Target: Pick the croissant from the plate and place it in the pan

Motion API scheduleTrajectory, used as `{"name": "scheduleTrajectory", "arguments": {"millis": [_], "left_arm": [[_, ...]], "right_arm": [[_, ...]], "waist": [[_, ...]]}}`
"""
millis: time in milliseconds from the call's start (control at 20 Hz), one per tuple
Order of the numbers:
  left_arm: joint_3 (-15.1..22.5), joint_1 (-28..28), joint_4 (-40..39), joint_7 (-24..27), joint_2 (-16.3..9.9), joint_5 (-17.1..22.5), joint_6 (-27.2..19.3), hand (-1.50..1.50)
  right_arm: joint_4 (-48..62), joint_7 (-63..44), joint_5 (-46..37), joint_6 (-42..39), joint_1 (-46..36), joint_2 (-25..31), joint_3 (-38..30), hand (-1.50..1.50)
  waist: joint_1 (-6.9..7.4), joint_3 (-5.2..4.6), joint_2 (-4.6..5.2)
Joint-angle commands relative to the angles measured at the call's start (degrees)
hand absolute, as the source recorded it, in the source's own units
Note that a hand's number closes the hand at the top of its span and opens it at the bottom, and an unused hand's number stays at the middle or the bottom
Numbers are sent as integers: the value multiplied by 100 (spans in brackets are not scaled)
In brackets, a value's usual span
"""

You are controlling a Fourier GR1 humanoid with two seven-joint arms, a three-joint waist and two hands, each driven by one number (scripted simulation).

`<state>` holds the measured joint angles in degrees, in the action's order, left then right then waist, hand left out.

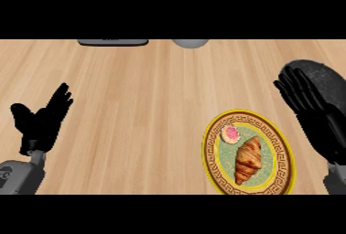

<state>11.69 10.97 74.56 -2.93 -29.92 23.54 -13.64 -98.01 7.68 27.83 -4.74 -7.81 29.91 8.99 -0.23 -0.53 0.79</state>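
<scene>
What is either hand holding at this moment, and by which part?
Nothing is held. The left hand and right hand are both open, and the croissant lies untouched on the plate.

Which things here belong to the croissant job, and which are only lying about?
For the job: croissant, plate, pan, right hand.
Lying about: pink round pastry on the plate, dark flat object and grey round object at the far edge; left hand resting.

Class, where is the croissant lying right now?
In the head view, the croissant lies on the yellow-rimmed plate at lower right, just below a small pink pastry.
</scene>
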Motion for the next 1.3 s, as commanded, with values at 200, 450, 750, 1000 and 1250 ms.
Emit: {"name": "scheduleTrajectory", "arguments": {"millis": [200, 450, 750, 1000, 1250], "left_arm": [[-187, 570, 429, 412, 61, -361, -307, 0], [-245, 441, 497, 262, 130, -223, -337, 0], [-253, 209, 615, 327, 189, -299, -404, 0], [-88, 164, 789, 336, 316, -413, -403, 0], [-182, 360, 477, 419, 344, -420, -243, 0]], "right_arm": [[1157, -1231, -894, -157, 87, 479, 752, 150], [686, -769, -3058, 1591, 724, 1005, 719, -150], [-1240, -1893, -3855, 1785, 1381, 2284, 374, -150], [-2354, -3690, -3545, 442, 1063, 3341, 277, -150], [-2968, -5336, -2586, -681, 345, 3956, 55, -150]], "waist": [[132, 44, -33], [-212, 39, -165], [-261, 26, -175], [-47, 20, -139], [30, 22, -76]]}}
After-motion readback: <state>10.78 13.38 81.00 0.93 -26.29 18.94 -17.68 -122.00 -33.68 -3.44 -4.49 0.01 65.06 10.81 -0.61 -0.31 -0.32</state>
